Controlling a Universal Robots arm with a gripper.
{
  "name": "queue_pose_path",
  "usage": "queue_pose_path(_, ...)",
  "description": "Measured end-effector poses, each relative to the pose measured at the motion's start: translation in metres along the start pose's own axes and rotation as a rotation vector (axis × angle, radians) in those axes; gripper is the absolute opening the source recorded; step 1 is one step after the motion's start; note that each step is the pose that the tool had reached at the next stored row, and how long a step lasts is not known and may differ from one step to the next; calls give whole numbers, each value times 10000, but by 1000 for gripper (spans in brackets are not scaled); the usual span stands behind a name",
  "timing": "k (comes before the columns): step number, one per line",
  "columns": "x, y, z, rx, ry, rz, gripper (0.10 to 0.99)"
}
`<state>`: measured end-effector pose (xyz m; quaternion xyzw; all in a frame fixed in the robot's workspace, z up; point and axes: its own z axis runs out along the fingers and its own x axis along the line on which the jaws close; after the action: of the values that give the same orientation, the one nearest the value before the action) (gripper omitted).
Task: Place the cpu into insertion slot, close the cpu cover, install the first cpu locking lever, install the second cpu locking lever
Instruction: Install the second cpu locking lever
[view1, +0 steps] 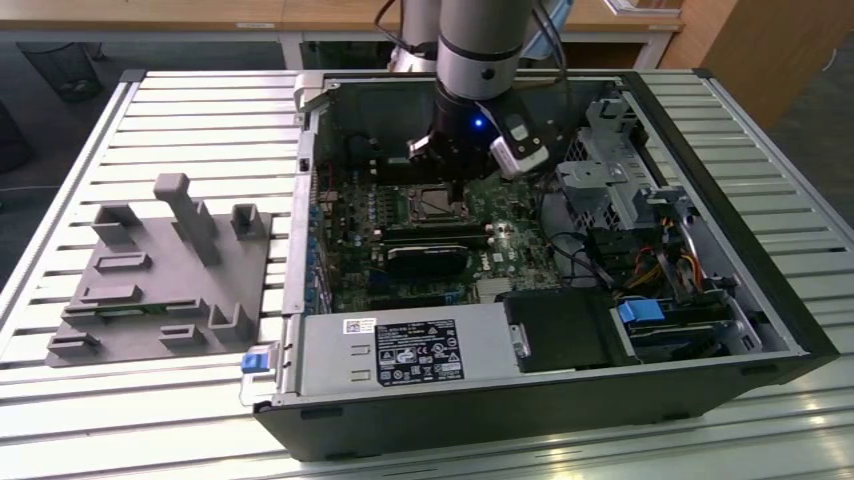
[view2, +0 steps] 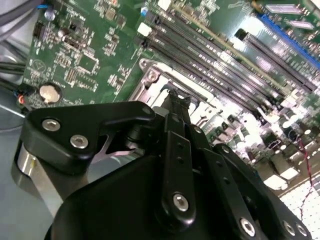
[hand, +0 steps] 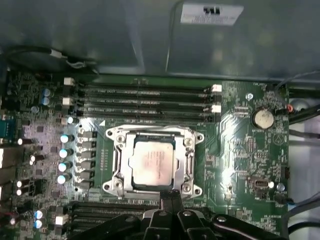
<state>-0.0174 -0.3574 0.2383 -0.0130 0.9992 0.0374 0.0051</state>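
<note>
The fingers are seen pressed together with nothing held between them, their tips poised at the edge of the cpu cover. The cpu is seated in the insertion slot, framed by that cover, just beyond the fingertips. In the exterior view the open computer case is seen lying on the slatted counter.

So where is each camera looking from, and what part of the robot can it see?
Exterior view: off the arm, above and in front of the open computer case, looking down into it; the arm and gripper show reaching in.
First wrist view: on the arm, looking down at the cpu under the cpu cover on the green board; gripper tip shows.
Second wrist view: on the arm, low and slanted across the board; gripper body and fingers show.
Both wrist views share the socket, memory slots and coin battery.
</note>
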Motion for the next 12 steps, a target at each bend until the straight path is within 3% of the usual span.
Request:
queue_pose_path(5,40,-74,8,-43,0,2,106)
queue_pose_path(12,232,-97,7,-54,-1,0,106)
